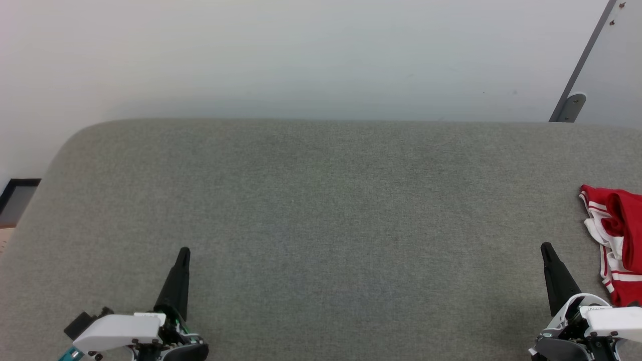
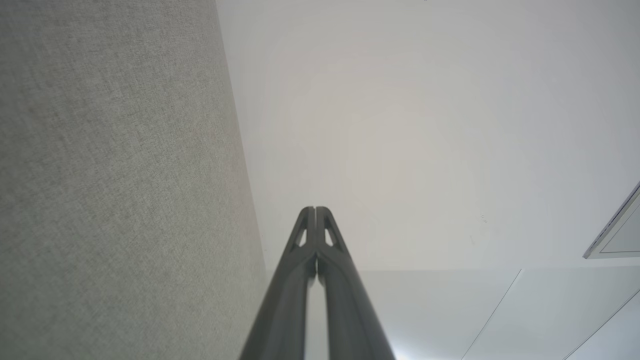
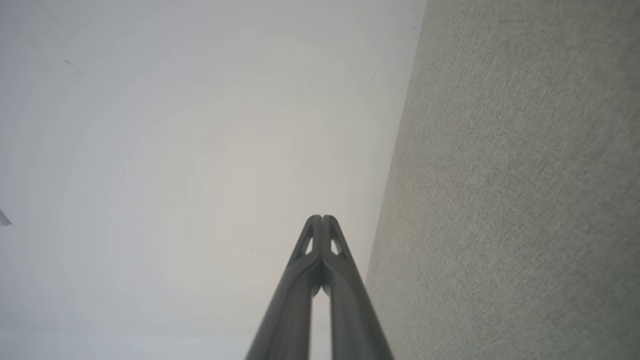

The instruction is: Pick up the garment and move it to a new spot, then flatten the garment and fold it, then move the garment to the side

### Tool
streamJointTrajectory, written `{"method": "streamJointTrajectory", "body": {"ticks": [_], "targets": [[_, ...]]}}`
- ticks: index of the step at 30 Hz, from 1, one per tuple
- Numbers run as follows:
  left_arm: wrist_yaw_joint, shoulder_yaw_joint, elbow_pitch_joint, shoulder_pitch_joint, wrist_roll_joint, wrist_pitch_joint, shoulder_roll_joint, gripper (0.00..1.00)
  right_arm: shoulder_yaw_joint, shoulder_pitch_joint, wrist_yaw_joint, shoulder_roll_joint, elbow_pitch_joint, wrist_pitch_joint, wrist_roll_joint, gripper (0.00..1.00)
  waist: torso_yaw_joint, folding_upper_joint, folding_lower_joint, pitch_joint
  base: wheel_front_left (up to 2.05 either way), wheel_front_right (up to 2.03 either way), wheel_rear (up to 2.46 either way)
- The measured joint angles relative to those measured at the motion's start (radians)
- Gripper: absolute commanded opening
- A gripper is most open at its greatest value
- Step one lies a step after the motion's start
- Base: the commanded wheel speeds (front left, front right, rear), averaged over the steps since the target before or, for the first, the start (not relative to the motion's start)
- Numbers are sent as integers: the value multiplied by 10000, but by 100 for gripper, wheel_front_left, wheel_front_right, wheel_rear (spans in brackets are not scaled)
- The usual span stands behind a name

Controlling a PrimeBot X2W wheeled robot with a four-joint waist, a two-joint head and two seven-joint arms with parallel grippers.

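Left fingers (image 1: 175, 286), right fingers (image 1: 557, 283) pressed together over grey cushion (image 1: 321, 200); crumpled garment (image 1: 624, 220) far right

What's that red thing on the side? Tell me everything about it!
The garment is soft-looking red cloth with white parts and red-and-white striped trim. It lies bunched up, not flat, on the grey fabric surface at the head view's right edge, which cuts part off.
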Motion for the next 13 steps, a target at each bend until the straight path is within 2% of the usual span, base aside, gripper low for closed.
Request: {"method": "streamJointTrajectory", "body": {"ticks": [13], "targets": [[0, -4, 0, 0, 0, 0, 0, 0, 0, 0, 0, 0, 0, 0, 0, 0, 0, 0, 0, 0, 0, 0, 0]]}}
